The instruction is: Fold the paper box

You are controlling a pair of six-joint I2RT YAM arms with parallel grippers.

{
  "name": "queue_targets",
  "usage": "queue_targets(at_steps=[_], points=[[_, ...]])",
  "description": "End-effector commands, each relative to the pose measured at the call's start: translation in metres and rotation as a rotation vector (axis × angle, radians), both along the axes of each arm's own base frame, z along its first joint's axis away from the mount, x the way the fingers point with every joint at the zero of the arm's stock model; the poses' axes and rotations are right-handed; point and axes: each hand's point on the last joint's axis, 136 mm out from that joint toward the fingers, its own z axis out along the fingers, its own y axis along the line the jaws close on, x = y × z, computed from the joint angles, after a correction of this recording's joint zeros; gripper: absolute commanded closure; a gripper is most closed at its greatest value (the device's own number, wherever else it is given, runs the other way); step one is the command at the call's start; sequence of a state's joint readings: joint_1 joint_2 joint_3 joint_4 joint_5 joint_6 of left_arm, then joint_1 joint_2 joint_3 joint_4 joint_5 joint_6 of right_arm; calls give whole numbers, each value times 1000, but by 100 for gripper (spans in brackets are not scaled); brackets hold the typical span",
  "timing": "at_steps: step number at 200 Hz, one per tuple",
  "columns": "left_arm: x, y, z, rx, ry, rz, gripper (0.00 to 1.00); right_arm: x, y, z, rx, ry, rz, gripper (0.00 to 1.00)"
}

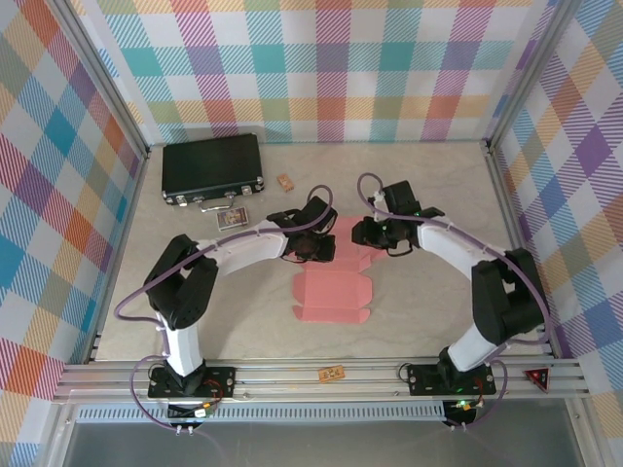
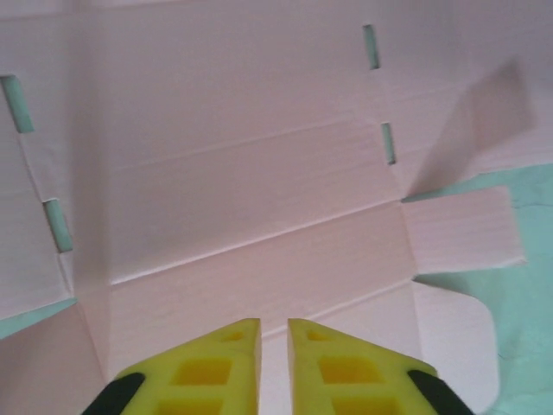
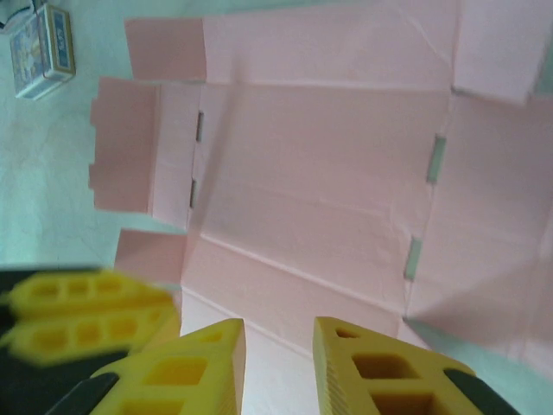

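Now box (image 1: 331, 297) lies flat, unfolded, flaps spread, on table (image 1: 438, 321). Left gripper (image 2: 274, 324) low over it, nearly together, slim gap, empty. Right gripper (image 3: 278, 322) alongside, apart, empty.

one paper box (image 1: 331, 292), one black case (image 1: 212, 167)
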State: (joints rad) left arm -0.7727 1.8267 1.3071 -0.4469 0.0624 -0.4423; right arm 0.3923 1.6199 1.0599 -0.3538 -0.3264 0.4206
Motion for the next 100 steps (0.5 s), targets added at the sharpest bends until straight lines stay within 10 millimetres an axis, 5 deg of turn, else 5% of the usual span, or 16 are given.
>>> queue_targets(at_steps=[1, 50, 100], points=[[-24, 6, 2, -9, 36, 3, 94, 5, 10, -14, -13, 51, 60, 74], [-61, 15, -27, -18, 112, 33, 100, 29, 31, -37, -16, 116, 96, 79], [-76, 49, -54, 91, 122, 103, 100, 23, 24, -73, -84, 201, 77, 80]])
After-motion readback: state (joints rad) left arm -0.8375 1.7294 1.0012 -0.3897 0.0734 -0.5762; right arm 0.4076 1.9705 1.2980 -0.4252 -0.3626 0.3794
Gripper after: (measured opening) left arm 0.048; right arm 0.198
